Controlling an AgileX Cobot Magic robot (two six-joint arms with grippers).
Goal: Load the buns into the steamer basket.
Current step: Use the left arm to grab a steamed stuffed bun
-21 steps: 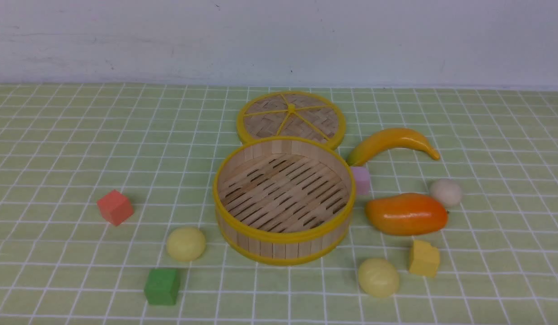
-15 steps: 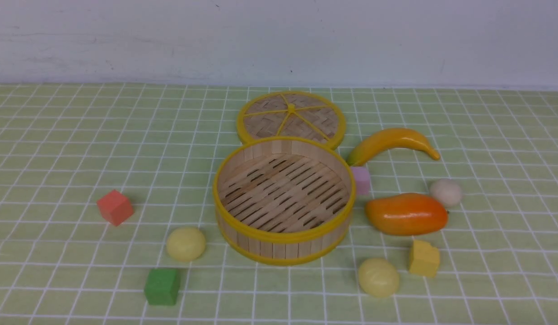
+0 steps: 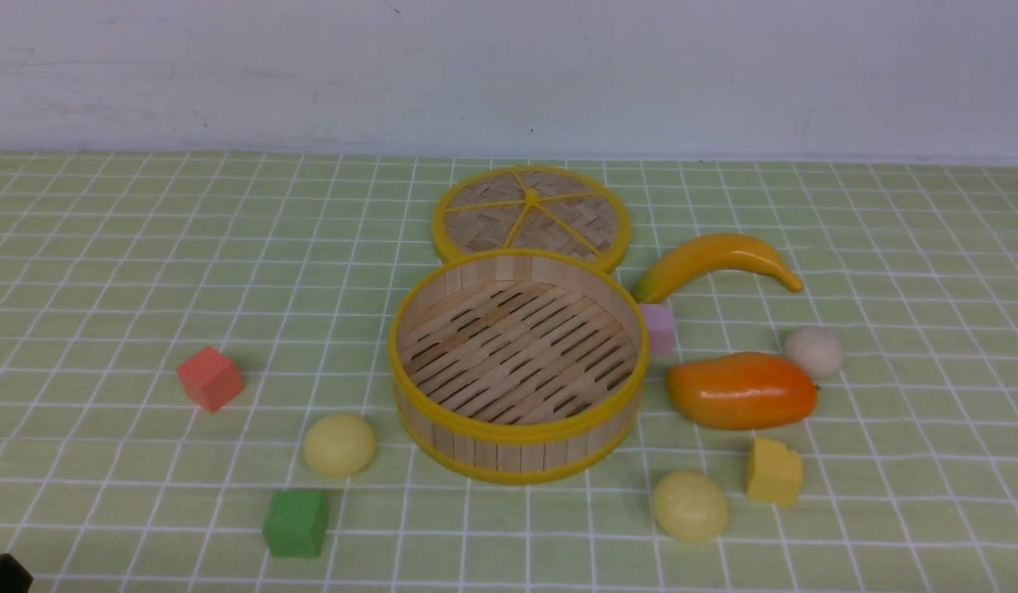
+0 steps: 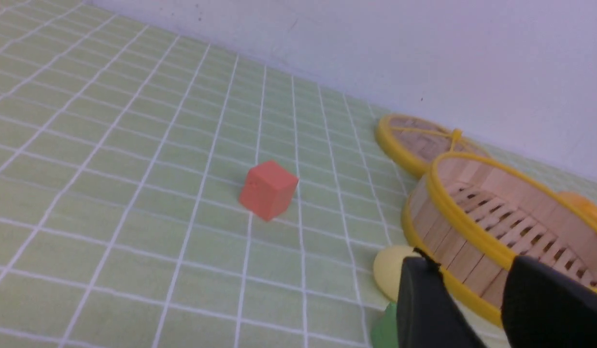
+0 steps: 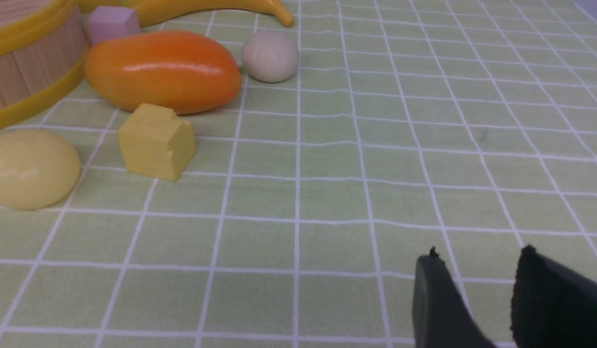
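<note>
Three buns lie outside the bamboo steamer basket (image 3: 521,449): a pale yellow bun (image 3: 339,445) to its left, another yellow bun (image 3: 691,506) to its front right, and an off-white bun (image 3: 814,352) beside the orange mango (image 3: 741,391). The left gripper (image 4: 460,258) and right gripper (image 5: 480,250) each have fingers parted, with nothing between them; exactly how widely is unclear.

Round bamboo steamer basket (image 3: 521,451): showing pale wooden slats, its yellow rim looking smooth
Green-and-white checked surface (image 3: 147,288): looking like matt cloth
Orange-red mango (image 3: 740,391): shining, smooth
Pale yellow round buns (image 3: 339,445) (image 3: 691,506): looking smooth
Yellow block (image 3: 773,472): looking matt
</note>
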